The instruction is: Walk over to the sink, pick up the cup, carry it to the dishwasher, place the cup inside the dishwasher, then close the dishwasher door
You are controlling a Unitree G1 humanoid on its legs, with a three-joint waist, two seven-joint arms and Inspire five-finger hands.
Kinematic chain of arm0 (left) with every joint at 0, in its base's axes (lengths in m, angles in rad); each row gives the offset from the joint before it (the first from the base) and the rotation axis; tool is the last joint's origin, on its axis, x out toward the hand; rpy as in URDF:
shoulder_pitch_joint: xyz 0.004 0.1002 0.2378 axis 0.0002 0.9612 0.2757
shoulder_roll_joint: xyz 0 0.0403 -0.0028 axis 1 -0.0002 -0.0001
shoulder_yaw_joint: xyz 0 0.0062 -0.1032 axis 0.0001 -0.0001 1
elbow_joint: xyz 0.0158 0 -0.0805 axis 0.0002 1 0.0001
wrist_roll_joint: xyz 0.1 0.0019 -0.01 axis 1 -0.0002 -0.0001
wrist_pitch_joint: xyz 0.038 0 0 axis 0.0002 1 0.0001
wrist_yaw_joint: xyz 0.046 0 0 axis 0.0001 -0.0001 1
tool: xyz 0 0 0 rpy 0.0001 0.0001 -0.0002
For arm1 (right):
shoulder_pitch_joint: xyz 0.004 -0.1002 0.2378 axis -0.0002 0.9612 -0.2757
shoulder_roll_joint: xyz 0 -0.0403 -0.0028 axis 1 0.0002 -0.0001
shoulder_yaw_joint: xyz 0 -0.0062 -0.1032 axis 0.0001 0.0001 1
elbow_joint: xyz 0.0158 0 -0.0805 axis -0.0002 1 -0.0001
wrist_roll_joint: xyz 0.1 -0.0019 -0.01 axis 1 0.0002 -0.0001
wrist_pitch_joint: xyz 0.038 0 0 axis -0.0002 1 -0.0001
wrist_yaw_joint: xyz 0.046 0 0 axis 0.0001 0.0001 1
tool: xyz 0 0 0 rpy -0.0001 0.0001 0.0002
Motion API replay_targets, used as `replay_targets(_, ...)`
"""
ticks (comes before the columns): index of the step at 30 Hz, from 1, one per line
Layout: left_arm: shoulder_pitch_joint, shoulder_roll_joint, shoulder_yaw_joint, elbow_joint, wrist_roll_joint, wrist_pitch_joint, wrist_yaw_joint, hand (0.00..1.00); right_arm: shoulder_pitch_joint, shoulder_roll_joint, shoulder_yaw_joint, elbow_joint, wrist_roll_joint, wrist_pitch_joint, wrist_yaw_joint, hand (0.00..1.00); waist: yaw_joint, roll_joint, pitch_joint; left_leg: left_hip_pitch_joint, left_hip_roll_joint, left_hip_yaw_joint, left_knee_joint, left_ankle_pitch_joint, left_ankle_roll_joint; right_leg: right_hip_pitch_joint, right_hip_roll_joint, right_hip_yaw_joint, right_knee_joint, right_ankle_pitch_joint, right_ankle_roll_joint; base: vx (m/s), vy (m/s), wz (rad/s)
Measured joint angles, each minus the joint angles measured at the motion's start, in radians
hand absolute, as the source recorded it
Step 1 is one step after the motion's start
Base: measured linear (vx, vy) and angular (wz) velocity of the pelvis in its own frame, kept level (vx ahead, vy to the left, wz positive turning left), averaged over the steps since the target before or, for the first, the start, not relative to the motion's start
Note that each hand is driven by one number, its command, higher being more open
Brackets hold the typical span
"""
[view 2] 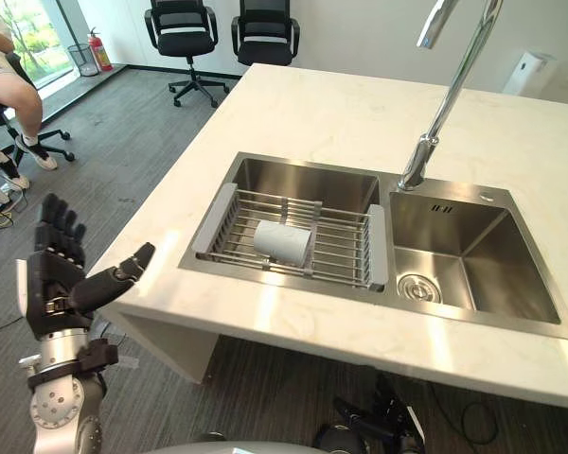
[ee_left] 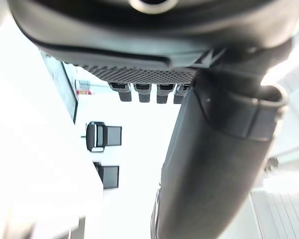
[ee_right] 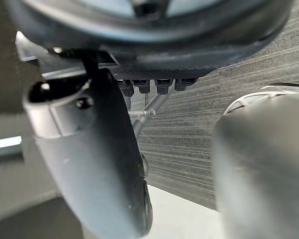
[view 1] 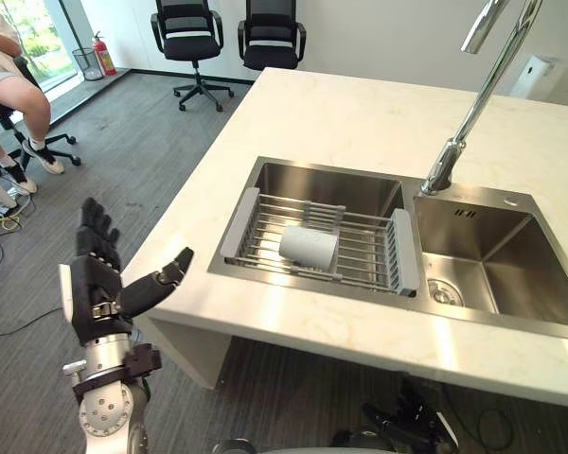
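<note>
A pale grey cup point(view 1: 309, 247) lies on its side on a wire drain rack point(view 1: 367, 253) that spans the left basin of a steel double sink point(view 1: 525, 279). The sink is set in a cream stone counter point(view 1: 360, 113). My left hand point(view 1: 99, 288) is raised beside the counter's near left corner, fingers straight and thumb point(ee_left: 214, 164) pointing toward the counter edge, holding nothing. It is well short of the cup. My right hand point(view 1: 409, 422) hangs low under the counter's front edge, its fingers relaxed and its thumb point(ee_right: 99, 164) free.
A tall chrome faucet point(view 1: 464, 123) rises behind the sink divider. Two black office chairs point(view 1: 194, 38) stand past the counter's far end. A seated person point(view 1: 14, 95) is at the far left, near a fire extinguisher point(view 1: 103, 55). Grey carpet lies left of the counter.
</note>
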Motion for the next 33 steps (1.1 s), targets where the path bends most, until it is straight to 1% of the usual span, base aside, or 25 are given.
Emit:
replay_targets(1,-0.004,-0.003,-0.011,0.000,0.002,0.000,-0.006,1.00,-0.007,-0.002,-0.004,0.001,0.000,0.001,0.000,1.00,0.000,0.004,0.003,-0.003,0.005,-0.006,0.019,0.010,-0.001,0.012,0.004,-0.005,-0.009,-0.005,-0.002,0.24,-0.175,0.12)
replay_targets(2,-0.010,-0.012,-0.037,0.000,0.013,0.001,-0.021,1.00,-0.015,-0.009,-0.014,0.001,0.000,0.003,0.003,1.00,-0.002,0.017,0.011,-0.029,0.025,-0.021,0.108,0.028,0.001,0.056,0.021,-0.019,-0.045,-0.008,-0.005,0.25,-0.178,0.10)
replay_targets(3,-0.011,-0.017,-0.062,-0.001,0.036,0.001,-0.029,1.00,-0.016,-0.017,-0.024,0.001,0.000,0.008,0.002,1.00,0.001,0.023,0.015,-0.070,0.043,-0.027,0.230,0.073,0.016,0.102,0.033,-0.023,-0.085,-0.010,-0.006,0.16,-0.118,0.07)
replay_targets(4,-0.010,-0.017,-0.072,-0.002,0.042,0.001,-0.033,1.00,-0.015,-0.022,-0.025,0.000,0.000,0.011,0.002,1.00,0.002,0.024,0.016,-0.092,0.051,-0.026,0.281,0.104,0.024,0.124,0.036,-0.023,-0.102,-0.011,-0.006,0.14,-0.087,0.00)
replay_targets(5,-0.010,-0.017,-0.086,-0.004,0.048,0.000,-0.045,1.00,-0.010,-0.032,-0.026,-0.004,0.001,0.017,0.002,1.00,0.009,0.019,0.017,-0.124,0.060,-0.024,0.373,0.147,0.041,0.163,0.036,-0.023,-0.137,-0.011,-0.007,0.12,-0.059,-0.02)
replay_targets(7,-0.009,-0.017,-0.096,-0.029,0.075,0.000,-0.056,1.00,-0.010,-0.044,-0.043,-0.020,0.005,0.023,0.001,1.00,0.010,0.030,0.010,-0.165,0.063,-0.018,0.384,0.100,0.050,0.181,0.035,-0.022,-0.160,-0.013,-0.010,0.12,-0.011,-0.03)
replay_targets(8,-0.009,-0.016,-0.100,-0.054,0.092,-0.001,-0.061,1.00,-0.013,-0.049,-0.059,-0.021,0.006,0.025,-0.001,1.00,0.012,0.038,0.006,-0.186,0.049,-0.011,0.331,0.063,0.056,0.182,0.030,-0.015,-0.169,-0.016,-0.015,0.12,0.062,-0.12)
replay_targets(9,-0.009,-0.016,-0.101,-0.075,0.118,-0.002,-0.061,1.00,-0.018,-0.053,-0.059,-0.021,0.005,0.027,-0.004,1.00,0.014,0.038,0.006,-0.189,0.026,-0.006,0.236,0.047,0.059,0.182,0.019,-0.004,-0.170,-0.017,-0.009,0.12,0.084,-0.16)
replay_targets(10,-0.010,-0.016,-0.101,-0.081,0.130,-0.005,-0.061,1.00,-0.018,-0.056,-0.059,-0.022,0.005,0.027,-0.004,1.00,0.015,0.038,0.006,-0.186,0.012,-0.007,0.175,0.051,0.060,0.182,0.014,0.002,-0.166,-0.019,0.000,0.07,0.085,-0.26)
replay_targets(11,-0.009,-0.016,-0.105,-0.093,0.132,-0.005,-0.063,1.00,-0.017,-0.063,-0.056,-0.025,0.003,0.027,-0.004,1.00,0.020,0.050,0.001,-0.167,-0.013,-0.013,0.052,0.115,0.056,0.168,0.008,0.023,-0.136,-0.029,0.028,0.10,0.137,-0.32)
replay_targets(12,-0.009,-0.015,-0.104,-0.093,0.128,-0.001,-0.066,1.00,-0.017,-0.059,-0.056,-0.024,0.003,0.027,-0.006,1.00,0.024,0.052,-0.013,-0.132,-0.036,-0.020,0.001,0.112,0.037,0.153,-0.007,0.044,-0.115,-0.036,0.051,0.10,0.135,-0.26)
replay_targets(15,-0.016,-0.012,-0.121,-0.093,0.127,0.025,-0.098,1.00,-0.017,-0.055,-0.056,-0.023,0.003,0.026,-0.003,1.00,0.015,0.048,-0.020,-0.129,-0.070,-0.007,-0.064,0.119,0.032,0.130,-0.034,0.049,-0.129,-0.021,0.074,0.08,0.137,-0.01)
replay_targets(17,-0.016,-0.004,-0.145,-0.086,0.134,0.053,-0.114,1.00,-0.016,-0.050,-0.056,-0.019,0.001,0.026,0.000,1.00,0.015,0.047,-0.019,-0.118,-0.080,-0.002,-0.090,0.131,0.035,0.137,-0.037,0.050,-0.154,-0.006,0.080,0.02,0.068,-0.02)
replay_targets(18,-0.017,0.001,-0.155,-0.081,0.150,0.059,-0.113,1.00,-0.016,-0.048,-0.056,-0.018,-0.001,0.026,0.001,1.00,0.015,0.046,-0.019,-0.115,-0.082,0.000,-0.097,0.136,0.038,0.141,-0.036,0.051,-0.161,-0.003,0.080,0.01,0.040,-0.04)
replay_targets(21,-0.032,0.048,-0.210,-0.062,0.282,0.085,-0.109,1.00,-0.012,-0.037,-0.056,-0.018,-0.006,0.026,0.009,1.00,0.010,0.043,-0.020,-0.090,-0.091,0.004,-0.149,0.175,0.041,0.156,-0.032,0.050,-0.196,0.014,0.078,-0.02,-0.018,-0.01)
replay_targets(22,-0.038,0.069,-0.234,-0.062,0.325,0.090,-0.110,1.00,-0.011,-0.036,-0.056,-0.018,-0.006,0.026,0.010,1.00,0.008,0.042,-0.021,-0.085,-0.091,0.004,-0.175,0.197,0.039,0.156,-0.026,0.049,-0.211,0.021,0.072,-0.04,-0.047,-0.02)
replay_targets(24,-0.044,0.084,-0.250,-0.062,0.349,0.096,-0.111,1.00,-0.008,-0.035,-0.056,-0.018,-0.005,0.026,0.012,1.00,0.007,0.040,-0.023,-0.080,-0.092,0.004,-0.198,0.214,0.036,0.155,-0.020,0.048,-0.224,0.029,0.068,-0.05,-0.041,-0.02)
replay_targets(26,-0.057,0.111,-0.265,-0.062,0.390,0.109,-0.112,1.00,-0.004,-0.036,-0.056,-0.018,-0.005,0.025,0.015,1.00,0.004,0.036,-0.024,-0.060,-0.089,0.005,-0.252,0.251,0.026,0.155,-0.011,0.047,-0.238,0.037,0.057,-0.07,-0.061,-0.03)
replay_targets(28,-0.061,0.126,-0.276,-0.062,0.426,0.114,-0.110,1.00,0.005,-0.037,-0.056,-0.018,-0.005,0.025,0.017,1.00,0.004,0.036,-0.030,-0.048,-0.087,0.006,-0.283,0.269,0.023,0.155,-0.005,0.046,-0.243,0.039,0.053,-0.05,-0.044,0.01)
replay_targets(30,-0.070,0.152,-0.306,-0.062,0.500,0.134,-0.110,1.00,0.021,-0.037,-0.056,-0.018,-0.005,0.026,0.020,1.00,0.004,0.035,-0.035,-0.030,-0.084,0.006,-0.324,0.287,0.017,0.155,0.003,0.041,-0.251,0.041,0.050,-0.06,-0.038,0.02)
replay_targets(33,-0.074,0.167,-0.337,-0.062,0.533,0.157,-0.109,1.00,0.028,-0.036,-0.056,-0.018,-0.005,0.026,0.022,1.00,-0.003,0.031,-0.040,-0.025,-0.082,0.007,-0.346,0.290,0.013,0.153,0.008,0.041,-0.259,0.044,0.049,-0.02,-0.004,-0.01)
